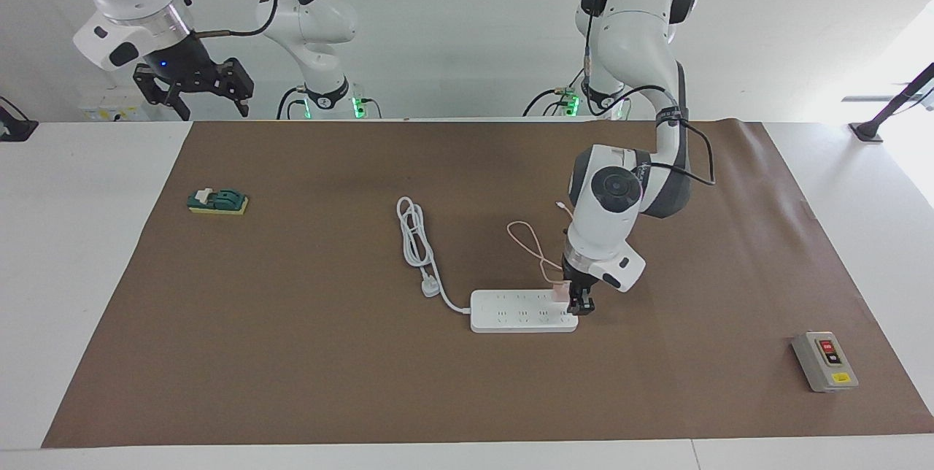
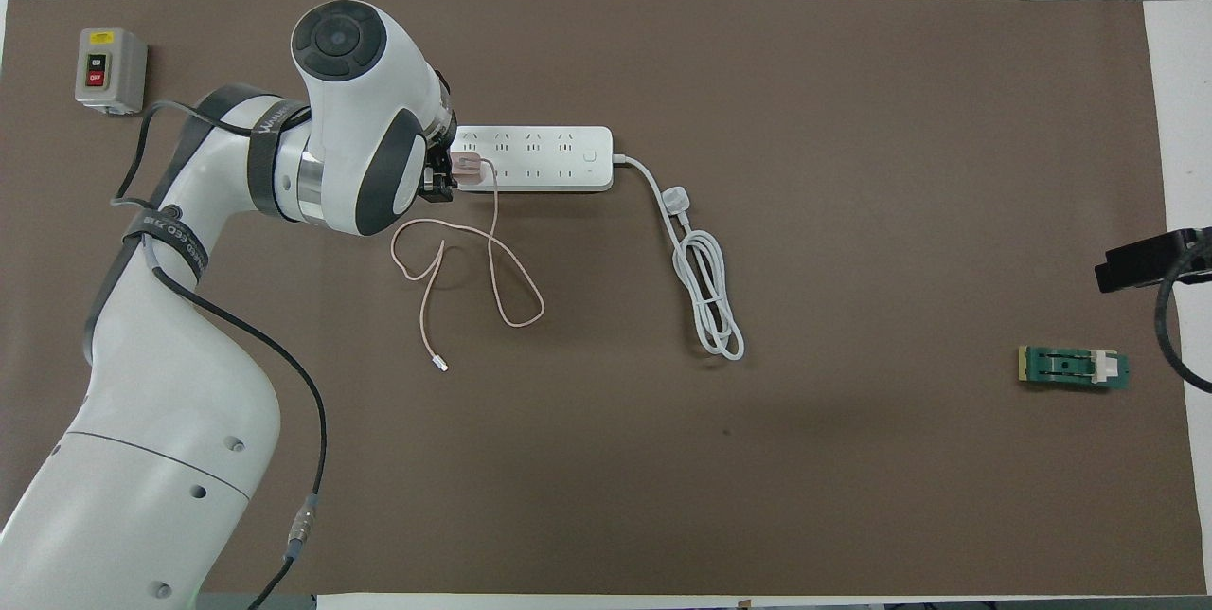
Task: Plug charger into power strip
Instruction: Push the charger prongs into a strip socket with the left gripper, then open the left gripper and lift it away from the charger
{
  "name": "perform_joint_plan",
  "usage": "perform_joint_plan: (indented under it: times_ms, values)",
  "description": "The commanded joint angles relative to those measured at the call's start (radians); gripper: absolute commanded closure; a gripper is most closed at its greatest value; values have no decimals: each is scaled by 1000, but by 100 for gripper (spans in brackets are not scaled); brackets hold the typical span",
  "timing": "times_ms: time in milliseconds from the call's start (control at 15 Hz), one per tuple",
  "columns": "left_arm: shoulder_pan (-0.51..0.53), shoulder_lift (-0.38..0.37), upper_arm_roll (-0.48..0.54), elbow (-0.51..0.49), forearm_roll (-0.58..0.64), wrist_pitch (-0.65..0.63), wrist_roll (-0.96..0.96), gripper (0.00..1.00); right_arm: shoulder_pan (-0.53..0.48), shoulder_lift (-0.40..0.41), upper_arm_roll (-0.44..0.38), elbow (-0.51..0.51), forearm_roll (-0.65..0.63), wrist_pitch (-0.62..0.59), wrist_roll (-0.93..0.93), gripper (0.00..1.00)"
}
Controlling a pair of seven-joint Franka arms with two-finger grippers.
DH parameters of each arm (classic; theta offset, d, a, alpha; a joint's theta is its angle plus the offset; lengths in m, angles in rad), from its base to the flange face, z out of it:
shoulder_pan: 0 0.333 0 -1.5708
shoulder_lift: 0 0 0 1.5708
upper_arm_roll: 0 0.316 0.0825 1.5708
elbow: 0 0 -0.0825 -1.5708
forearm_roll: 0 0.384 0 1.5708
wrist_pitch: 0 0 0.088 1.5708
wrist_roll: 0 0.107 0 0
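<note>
The white power strip (image 1: 511, 313) (image 2: 549, 155) lies flat in the middle of the brown mat. The pale pink charger (image 1: 559, 290) (image 2: 467, 165) stands on the strip's end toward the left arm's end of the table. Its thin pink cable (image 1: 529, 236) (image 2: 502, 269) loops over the mat nearer to the robots. My left gripper (image 1: 581, 303) (image 2: 437, 184) hangs low just beside the charger, off the strip's end, open and holding nothing. My right gripper (image 1: 193, 94) waits open, raised above the right arm's end of the table.
The strip's thick white cord and three-pin plug (image 1: 430, 287) (image 2: 678, 201) lie coiled beside it. A grey box with red and black buttons (image 1: 824, 360) (image 2: 109, 70) sits far from the robots at the left arm's end. A green block (image 1: 217, 201) (image 2: 1073, 368) lies at the right arm's end.
</note>
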State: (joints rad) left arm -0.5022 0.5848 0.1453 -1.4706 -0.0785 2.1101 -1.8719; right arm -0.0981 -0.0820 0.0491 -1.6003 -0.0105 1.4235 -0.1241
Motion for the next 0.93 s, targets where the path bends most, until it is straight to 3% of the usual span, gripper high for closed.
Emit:
perform_joint_plan:
  times_ms: [0, 467, 867]
  values:
    - [-1, -16, -1, -22, 5, 10, 0, 6, -15, -1, 8, 3, 17, -2, 14, 0]
    - [39, -75, 0, 3, 14, -74, 112, 6, -15, -1, 8, 3, 17, -2, 12, 0]
    - [175, -180, 0, 88, 16, -263, 533, 7, -15, -1, 8, 3, 17, -2, 12, 0]
